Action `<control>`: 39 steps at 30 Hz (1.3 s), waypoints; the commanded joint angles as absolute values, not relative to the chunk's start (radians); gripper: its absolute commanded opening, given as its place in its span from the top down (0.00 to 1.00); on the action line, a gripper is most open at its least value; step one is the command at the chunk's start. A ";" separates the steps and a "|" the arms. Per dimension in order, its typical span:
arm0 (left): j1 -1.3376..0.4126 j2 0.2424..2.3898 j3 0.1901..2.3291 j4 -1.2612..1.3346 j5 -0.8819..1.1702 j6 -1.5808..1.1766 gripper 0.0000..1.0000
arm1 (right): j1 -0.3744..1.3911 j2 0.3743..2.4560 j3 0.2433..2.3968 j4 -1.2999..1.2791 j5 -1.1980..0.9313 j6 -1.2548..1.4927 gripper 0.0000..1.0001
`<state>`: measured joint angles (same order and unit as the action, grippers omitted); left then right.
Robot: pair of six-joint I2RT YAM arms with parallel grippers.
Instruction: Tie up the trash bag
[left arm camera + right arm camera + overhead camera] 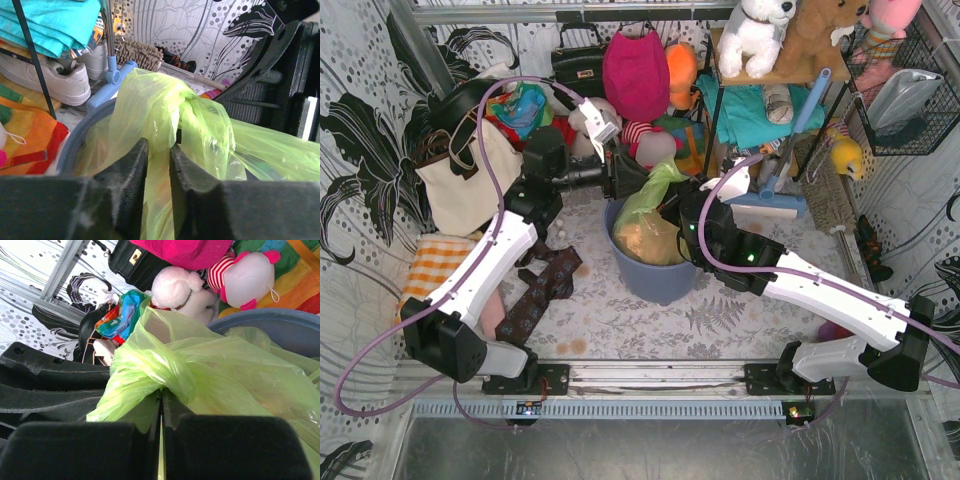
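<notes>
- The left pincer [158, 150] is narrowed onto a bunched tail of the trash bag [145, 100]. Green film fills the slit between its 2 pads.
- The right pincer [161, 402] is all but closed, with a thin sheet of the same bag nipped between its pads.
- Each holds 1 tail on opposite sides of the knot [200, 114], probably so that pulling apart draws it tight. The knot looks formed but loose.
- The bag sits inside the bin [75, 145] at the middle of the table, between the 2 arms. Its neck is gathered above the rim, and the bin likely steadies the body while the top is worked.
- Count: 2 arms, 2 pincers, 1 bag, 1 knot, 1 bin.
- Beyond the bin, the right wrist view shows 2 plush toys [177, 287].
</notes>
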<state>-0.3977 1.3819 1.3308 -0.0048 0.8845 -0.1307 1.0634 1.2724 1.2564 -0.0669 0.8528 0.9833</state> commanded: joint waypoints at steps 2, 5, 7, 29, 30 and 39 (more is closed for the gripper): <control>-0.400 1.383 1.321 0.066 0.913 -0.134 0.80 | 1.059 1.239 1.246 -0.063 0.863 0.997 1.00; -0.400 1.393 1.330 0.082 0.909 -0.157 0.99 | 1.059 1.241 1.247 -0.064 0.867 0.996 1.00; -0.400 1.396 1.338 0.085 0.899 -0.166 1.00 | 1.058 1.241 1.247 -0.067 0.870 0.996 1.00; -0.400 1.178 1.223 0.025 0.910 -0.201 1.00 | 1.043 1.279 1.240 -0.063 0.866 1.016 1.00; -0.400 1.173 1.220 0.021 0.913 -0.202 1.00 | 1.043 1.280 1.240 -0.058 0.867 1.014 1.00; -0.411 1.103 1.167 -0.006 0.937 -0.220 1.00 | 1.040 1.270 1.178 0.127 0.845 0.920 1.00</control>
